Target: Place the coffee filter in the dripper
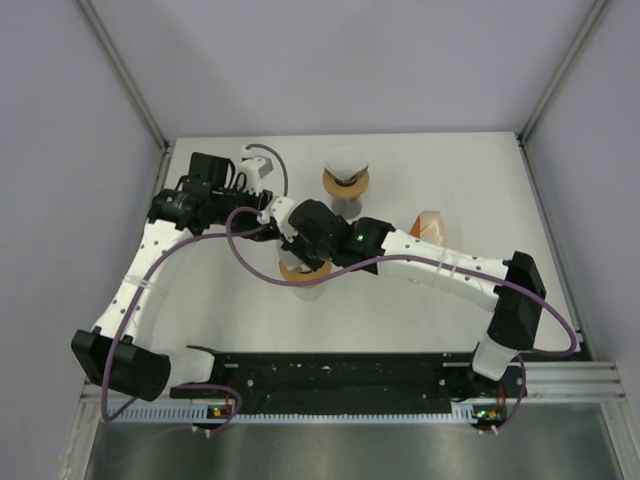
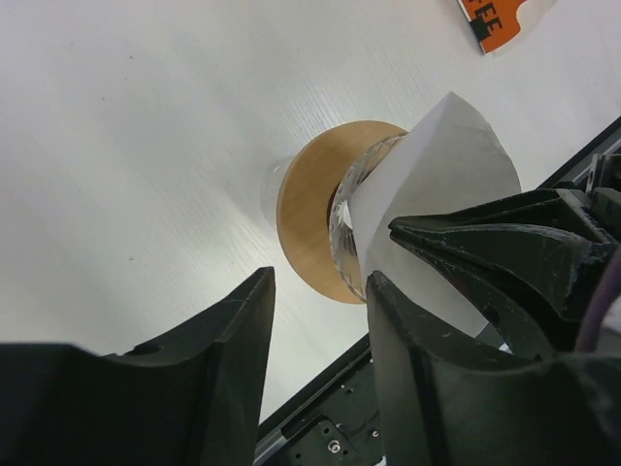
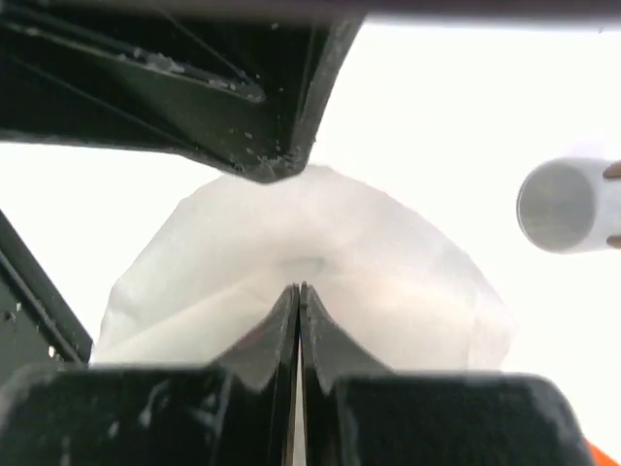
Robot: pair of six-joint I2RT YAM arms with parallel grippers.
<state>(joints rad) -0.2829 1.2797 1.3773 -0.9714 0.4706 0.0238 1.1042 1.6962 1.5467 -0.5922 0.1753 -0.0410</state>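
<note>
The dripper (image 1: 303,272), glass with a wooden collar (image 2: 310,218), stands mid-table. The white paper coffee filter (image 2: 441,165) sits in its mouth, and most of the filter sticks out above the rim. In the right wrist view the filter (image 3: 408,282) opens out like a cone around the fingertips. My right gripper (image 1: 300,252) is shut, with its tips (image 3: 299,289) pressed down into the middle of the filter. My left gripper (image 2: 315,291) is open and empty. It is close beside the dripper, and one finger (image 3: 257,160) hangs over the filter's rim.
A second dripper-like piece with a white cup (image 1: 345,178) stands behind, and it also shows in the right wrist view (image 3: 558,204). An orange packet (image 1: 428,225) lies to the right, and it also shows in the left wrist view (image 2: 495,19). A black rail (image 1: 330,372) runs along the near edge.
</note>
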